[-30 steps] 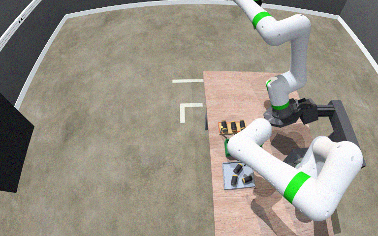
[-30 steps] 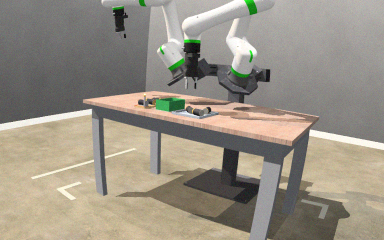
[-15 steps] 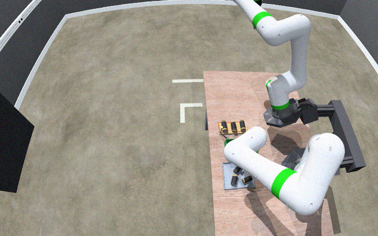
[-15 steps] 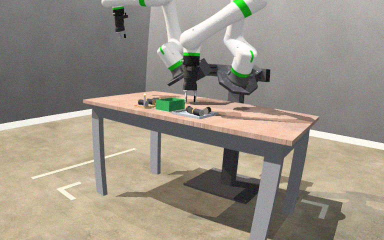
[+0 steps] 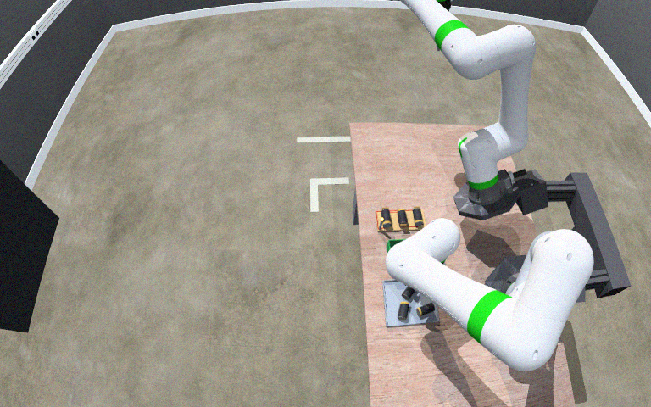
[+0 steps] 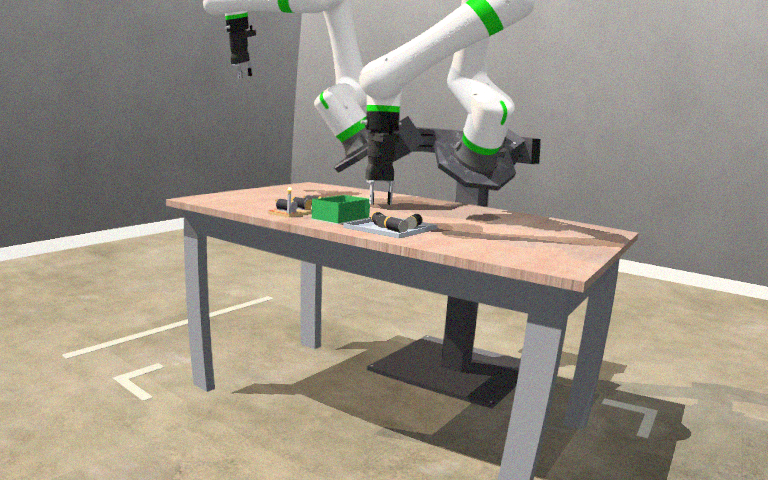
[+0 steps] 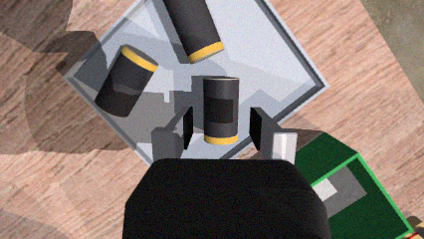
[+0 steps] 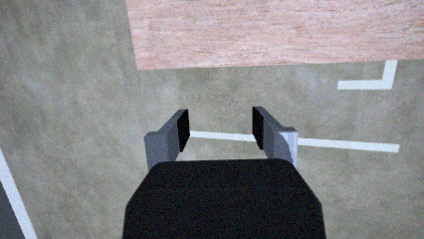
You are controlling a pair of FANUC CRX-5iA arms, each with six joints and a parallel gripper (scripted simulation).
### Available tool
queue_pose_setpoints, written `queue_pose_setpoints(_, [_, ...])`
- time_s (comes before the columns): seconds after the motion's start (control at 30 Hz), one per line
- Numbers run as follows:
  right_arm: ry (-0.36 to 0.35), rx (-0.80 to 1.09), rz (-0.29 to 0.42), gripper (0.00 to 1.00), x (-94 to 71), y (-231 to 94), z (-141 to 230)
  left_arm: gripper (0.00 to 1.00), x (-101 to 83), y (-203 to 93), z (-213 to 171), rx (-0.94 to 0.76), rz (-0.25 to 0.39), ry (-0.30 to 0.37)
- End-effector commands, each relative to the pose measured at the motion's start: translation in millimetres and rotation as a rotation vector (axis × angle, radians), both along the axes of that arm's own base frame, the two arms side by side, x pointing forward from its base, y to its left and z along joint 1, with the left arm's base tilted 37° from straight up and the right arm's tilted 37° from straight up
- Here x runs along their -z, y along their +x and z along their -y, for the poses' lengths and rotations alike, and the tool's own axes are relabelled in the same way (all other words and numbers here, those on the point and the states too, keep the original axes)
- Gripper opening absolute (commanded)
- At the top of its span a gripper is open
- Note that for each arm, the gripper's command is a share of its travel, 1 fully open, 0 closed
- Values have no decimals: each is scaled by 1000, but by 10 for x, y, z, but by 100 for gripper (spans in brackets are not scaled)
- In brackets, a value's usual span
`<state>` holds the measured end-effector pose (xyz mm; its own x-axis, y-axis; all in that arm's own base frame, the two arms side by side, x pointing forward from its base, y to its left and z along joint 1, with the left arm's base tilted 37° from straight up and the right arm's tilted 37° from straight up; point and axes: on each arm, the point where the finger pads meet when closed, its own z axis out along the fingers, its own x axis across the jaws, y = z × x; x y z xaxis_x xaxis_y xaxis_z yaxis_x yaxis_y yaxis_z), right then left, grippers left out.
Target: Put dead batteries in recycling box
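We see the left end effector (image 6: pixel 380 202) (image 7: pixel 221 119) nearly fully open and holding nothing, its two fingers lined up either side of a black, yellow-banded battery (image 5: pixel 408 292) (image 6: pixel 376 217) (image 7: pixel 221 107) in the gray tray (image 5: pixel 393 292) (image 6: pixel 362 228) (image 7: pixel 269 65). The fingers run along the battery's sides, presumably so both pads can close squarely on its round body; we cannot tell whether they are low enough. Beyond them in the wrist view lie a second battery (image 5: pixel 403 310) (image 6: pixel 391 222) (image 7: pixel 193 30) and, off to one side, a third (image 5: pixel 425 309) (image 6: pixel 416 220) (image 7: pixel 125 82).

Just beside the end effector, opposite those two, stands the green recycling box (image 5: pixel 394 243) (image 6: pixel 331 209) (image 7: pixel 328 151), upright on the counter (image 5: pixel 393 163) (image 6: pixel 453 254) (image 7: pixel 50 174) (image 8: pixel 279 30), and beyond it the battery holder (image 5: pixel 394 220) (image 6: pixel 288 213) carries three more, likely to feed the bulb (image 5: pixel 381 220) (image 6: pixel 289 190); whether it glows, we cannot say. Nothing visible marks the dead pair, so we judge this a pickup for testing or sorting. The right end effector (image 6: pixel 244 73) (image 8: pixel 220 120) hangs wide open and empty past the counter's edge, probably parked to leave working room.
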<state>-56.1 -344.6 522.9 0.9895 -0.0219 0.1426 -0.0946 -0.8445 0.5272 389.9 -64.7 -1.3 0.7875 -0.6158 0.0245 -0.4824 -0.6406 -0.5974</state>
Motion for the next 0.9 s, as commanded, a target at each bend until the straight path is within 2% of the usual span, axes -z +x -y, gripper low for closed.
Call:
queue_pose_setpoints(0.0, [-2,1,0,100,-10,-6,-3,90,-4,2,8,0,1,-1])
queue_pose_setpoints(0.43, [-2,1,0,100,-10,-6,-3,90,3,5,4,0,1,-1])
queue_pose_setpoints(0.87, [-2,1,0,100,-10,-6,-3,90,276,136,-152,0,1,-1])
